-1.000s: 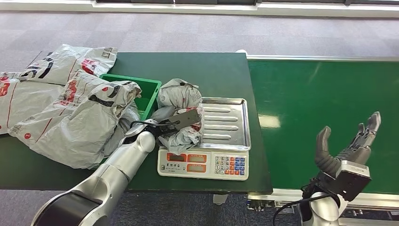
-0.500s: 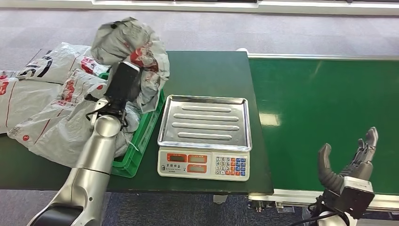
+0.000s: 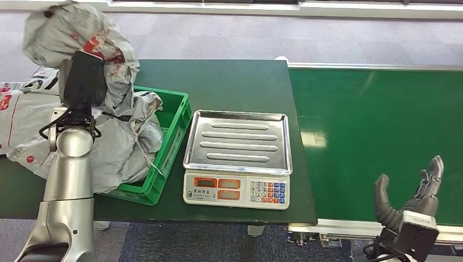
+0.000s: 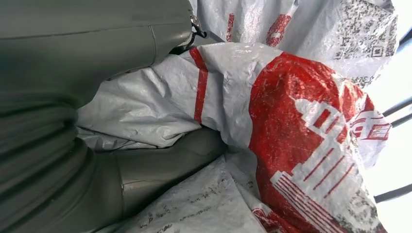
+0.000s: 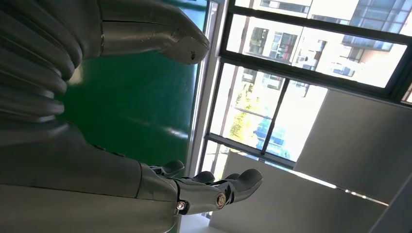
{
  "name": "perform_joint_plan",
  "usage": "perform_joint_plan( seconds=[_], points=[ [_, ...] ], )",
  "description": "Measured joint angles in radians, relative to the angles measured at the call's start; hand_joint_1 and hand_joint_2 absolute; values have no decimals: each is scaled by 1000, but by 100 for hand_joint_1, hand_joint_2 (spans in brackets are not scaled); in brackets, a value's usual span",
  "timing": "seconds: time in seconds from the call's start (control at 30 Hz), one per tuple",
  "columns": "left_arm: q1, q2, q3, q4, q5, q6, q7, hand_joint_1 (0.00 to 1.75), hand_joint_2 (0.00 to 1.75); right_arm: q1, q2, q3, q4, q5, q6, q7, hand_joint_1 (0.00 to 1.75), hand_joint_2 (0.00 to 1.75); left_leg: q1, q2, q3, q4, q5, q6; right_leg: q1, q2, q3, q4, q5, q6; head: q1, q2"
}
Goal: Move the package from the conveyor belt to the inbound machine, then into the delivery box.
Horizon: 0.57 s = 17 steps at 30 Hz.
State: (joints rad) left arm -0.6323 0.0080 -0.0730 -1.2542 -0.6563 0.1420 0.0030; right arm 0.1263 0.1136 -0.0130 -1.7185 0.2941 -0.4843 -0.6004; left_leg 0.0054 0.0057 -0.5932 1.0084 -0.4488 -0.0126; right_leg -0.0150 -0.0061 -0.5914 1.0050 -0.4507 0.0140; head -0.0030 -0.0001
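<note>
L hand [image 3: 82, 82] grips grey-red package [image 3: 76, 33] high over green bin [image 3: 174, 123] w/ bags, scale [image 3: 237, 158] tray bare; R hand [image 3: 412, 194] fingers spread, holding nothing, by belt [image 3: 377, 136].

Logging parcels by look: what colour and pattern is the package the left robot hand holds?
Grey-white package with red printed graphics and stripes, clearest in the left wrist view.

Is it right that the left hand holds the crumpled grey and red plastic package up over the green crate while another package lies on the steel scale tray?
Not quite. In the head view the steel scale tray is bare. The left hand does hold the crumpled grey and red plastic package up over the green crate.
</note>
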Motion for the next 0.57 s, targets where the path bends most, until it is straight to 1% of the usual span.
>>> perform_joint_plan(
  seconds=[0.03,0.1,0.17,0.23,0.3,0.4,0.5,0.53,0.57],
  points=[
    [-2,12,1,42,-25,-64,9,175,175,-3,2,-1,0,6,8,6,0,175,0,0,0,0,0,0,0,0,0,0,0,0,0,0],
    [-4,33,2,134,-58,-169,-6,175,175,-13,3,-2,0,13,17,17,0,175,0,1,0,0,1,0,0,1,0,0,1,-1,0,0],
    [-5,43,2,216,-69,-227,-41,175,175,-24,3,-2,1,15,22,22,0,175,0,1,0,0,1,0,0,1,0,0,1,-1,0,0],
    [-6,48,2,278,-72,-250,-63,175,175,-31,3,-2,2,15,24,23,0,175,0,1,0,0,1,0,0,1,0,0,1,-1,0,0],
    [-8,53,2,316,-73,-257,-69,175,175,-35,3,-2,3,15,26,22,0,175,0,1,0,0,1,0,0,1,0,0,1,0,0,0],
    [-14,59,2,349,-77,-270,-68,175,175,-39,3,-2,3,15,28,22,0,175,0,0,0,0,0,0,0,1,0,0,1,0,0,0],
    [-18,63,2,367,-94,-305,-58,175,175,-40,3,-2,3,15,30,23,0,175,0,0,0,0,0,0,0,1,0,0,0,-1,0,0],
    [-18,63,2,371,-101,-316,-56,131,175,-40,4,-2,3,15,31,23,0,175,0,0,0,0,0,0,0,1,0,0,0,-1,0,0],
    [-18,63,2,374,-105,-322,-56,116,175,-40,4,-2,3,15,31,24,0,175,0,0,0,0,0,0,0,1,0,0,0,-1,0,0]
  ],
)
